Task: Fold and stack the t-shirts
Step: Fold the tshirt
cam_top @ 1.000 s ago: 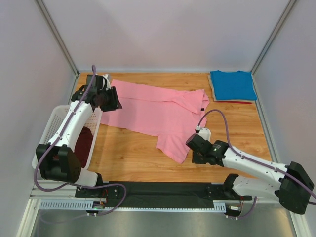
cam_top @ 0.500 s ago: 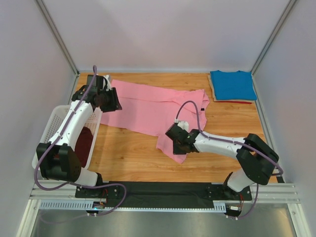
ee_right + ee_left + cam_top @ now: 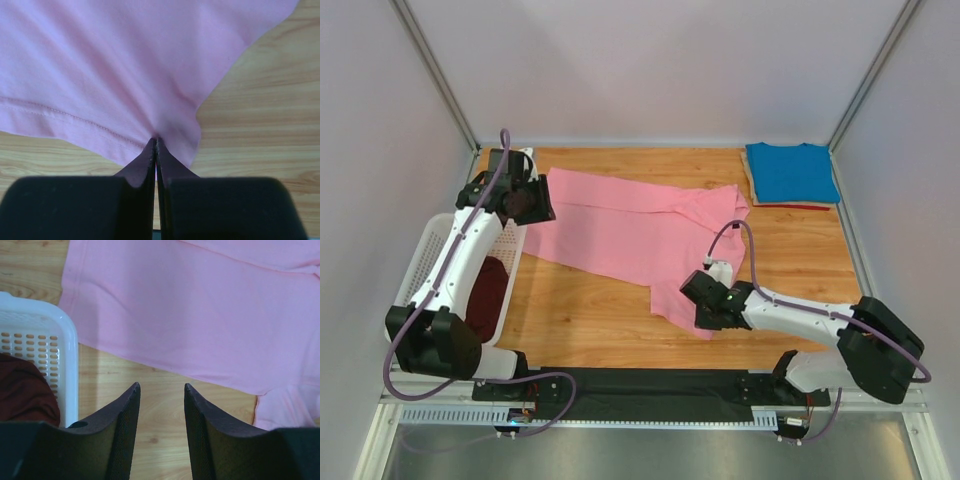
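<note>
A bright pink t-shirt (image 3: 630, 225) lies spread open across the middle of the wooden table. My right gripper (image 3: 700, 315) is shut on the shirt's near lower corner, and in the right wrist view the pink cloth (image 3: 125, 60) bunches into the closed tips (image 3: 156, 141). At the shirt's left edge, beside the basket, my left gripper (image 3: 538, 203) hovers open. Nothing is between its fingers (image 3: 161, 387), and below them are bare wood and pink fabric (image 3: 200, 315). A folded blue t-shirt (image 3: 790, 172) sits at the back right. The dark maroon t-shirt (image 3: 485, 290) lies in the basket.
A white lattice basket (image 3: 420, 260) stands at the table's left edge, and its rim (image 3: 67, 345) shows in the left wrist view. Thin tan and red edges (image 3: 800, 206) show under the blue shirt. Grey walls enclose the table.
My right gripper reached left onto the pink shirt's near corner, shut on it and drew it slightly toward the near right. The left gripper shifted a little toward the back left, still open.
</note>
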`<state>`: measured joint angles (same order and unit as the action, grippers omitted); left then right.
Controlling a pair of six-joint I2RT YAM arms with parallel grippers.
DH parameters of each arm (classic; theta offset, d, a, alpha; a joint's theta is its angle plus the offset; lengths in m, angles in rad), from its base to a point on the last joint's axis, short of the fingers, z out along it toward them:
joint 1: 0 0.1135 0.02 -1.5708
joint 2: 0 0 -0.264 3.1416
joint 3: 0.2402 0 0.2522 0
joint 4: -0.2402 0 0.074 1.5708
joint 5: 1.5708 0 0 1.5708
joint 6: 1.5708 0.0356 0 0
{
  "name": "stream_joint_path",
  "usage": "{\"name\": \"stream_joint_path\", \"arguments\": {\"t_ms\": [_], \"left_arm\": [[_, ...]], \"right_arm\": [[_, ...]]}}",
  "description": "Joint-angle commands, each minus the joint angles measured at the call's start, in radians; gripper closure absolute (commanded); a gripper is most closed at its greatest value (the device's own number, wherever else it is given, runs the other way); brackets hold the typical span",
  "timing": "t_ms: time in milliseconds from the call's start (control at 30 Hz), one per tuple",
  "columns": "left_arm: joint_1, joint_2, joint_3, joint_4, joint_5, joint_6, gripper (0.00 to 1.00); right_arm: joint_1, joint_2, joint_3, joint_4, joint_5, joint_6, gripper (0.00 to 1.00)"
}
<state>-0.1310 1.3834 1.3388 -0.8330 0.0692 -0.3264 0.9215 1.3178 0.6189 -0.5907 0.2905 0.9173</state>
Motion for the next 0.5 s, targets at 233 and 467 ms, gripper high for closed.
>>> {"name": "stream_joint_path", "arguments": {"t_ms": [233, 467], "left_arm": [[-0.071, -0.04, -0.059, -0.003, 0.003, -0.003, 0.52], [-0.075, -0.072, -0.211, 0.066, 0.044, -0.054, 0.52]], "right_arm": [[-0.015, -0.181, -0.119, -0.262, 0.016, 0.098, 1.0], [-0.035, -0.242, -0.073, -0.371, 0.073, 0.141, 1.0]]}}
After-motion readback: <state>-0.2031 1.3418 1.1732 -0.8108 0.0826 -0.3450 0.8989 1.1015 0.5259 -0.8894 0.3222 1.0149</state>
